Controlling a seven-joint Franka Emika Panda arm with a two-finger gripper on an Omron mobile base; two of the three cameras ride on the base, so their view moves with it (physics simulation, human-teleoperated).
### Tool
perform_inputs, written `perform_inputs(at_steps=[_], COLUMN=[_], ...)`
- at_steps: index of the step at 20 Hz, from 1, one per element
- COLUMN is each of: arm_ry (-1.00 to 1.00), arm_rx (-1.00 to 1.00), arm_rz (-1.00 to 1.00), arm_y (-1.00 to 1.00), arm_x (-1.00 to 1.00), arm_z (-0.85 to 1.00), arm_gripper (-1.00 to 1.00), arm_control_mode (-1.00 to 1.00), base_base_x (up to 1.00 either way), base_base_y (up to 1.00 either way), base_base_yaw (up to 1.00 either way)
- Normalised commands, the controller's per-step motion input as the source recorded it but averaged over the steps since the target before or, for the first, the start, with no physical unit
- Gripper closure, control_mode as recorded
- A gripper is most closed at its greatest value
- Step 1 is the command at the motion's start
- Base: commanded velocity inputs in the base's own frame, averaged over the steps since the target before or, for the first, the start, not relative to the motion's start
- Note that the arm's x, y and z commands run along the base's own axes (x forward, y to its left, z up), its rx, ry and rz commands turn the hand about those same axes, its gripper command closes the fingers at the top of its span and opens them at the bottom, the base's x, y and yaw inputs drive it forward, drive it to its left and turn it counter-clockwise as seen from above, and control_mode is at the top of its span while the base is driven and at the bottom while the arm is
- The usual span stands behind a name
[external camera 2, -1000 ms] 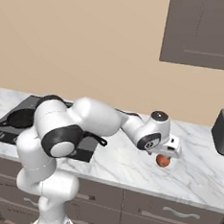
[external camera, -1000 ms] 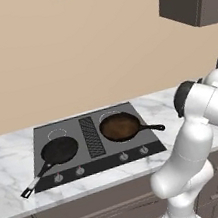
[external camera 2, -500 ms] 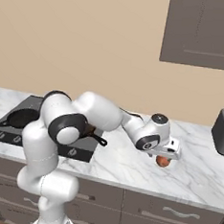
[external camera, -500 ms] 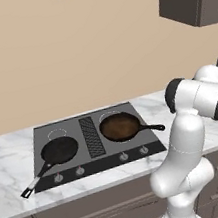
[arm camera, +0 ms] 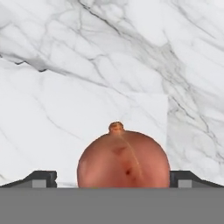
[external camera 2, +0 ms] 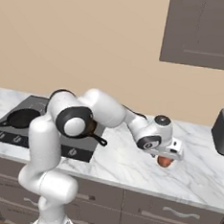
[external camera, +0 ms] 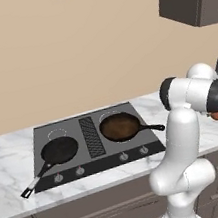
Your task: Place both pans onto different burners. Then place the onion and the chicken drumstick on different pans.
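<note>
Both pans are already sitting on separate burners of the cooktop (external camera: 96, 156): the black pan (external camera: 59, 150) on the left one and the brown-lined pan (external camera: 119, 127) on the right one, so the step in hand appears to be picking up the onion (arm camera: 124, 159); the onion is lying on the marble counter (arm camera: 87, 87) well to the right of the cooktop, and the gripper (external camera 2: 170, 156) is hanging directly over it with its jaws spread wide, one dark fingertip (arm camera: 41, 178) showing on each side of the bulb and only the right one appearing to touch it; to do this well, the hand is probably needing to sink a little further so the pads meet the bulb at its widest girth, since a round, smooth skin is likely to squirt out of a high or off-centre pinch; closing slowly and evenly is looking wise; in the hand view the onion's small stem nub is pointing toward the top of the picture, so its stem-to-root axis is running across the line between the fingers, lying roughly flat along the counter.
</note>
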Motion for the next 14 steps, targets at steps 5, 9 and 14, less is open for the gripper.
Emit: perform_inputs(at_steps=[5,9,14], arm_ry=[0.00,0.00,0.00], arm_rx=[0.00,0.00,0.00], arm_rz=[0.00,0.00,0.00], arm_y=[-0.02,0.00,0.00], arm_x=[0.05,0.04,0.03], arm_z=[-0.27,-0.35,-0.37], arm_gripper=[-1.00,-1.00,1.00], arm_control_mode=[-1.00,-1.00,-1.00], base_base_x=[0.00,0.00,0.00], base_base_y=[0.00,0.00,0.00], base_base_yaw=[0.00,0.00,0.00])
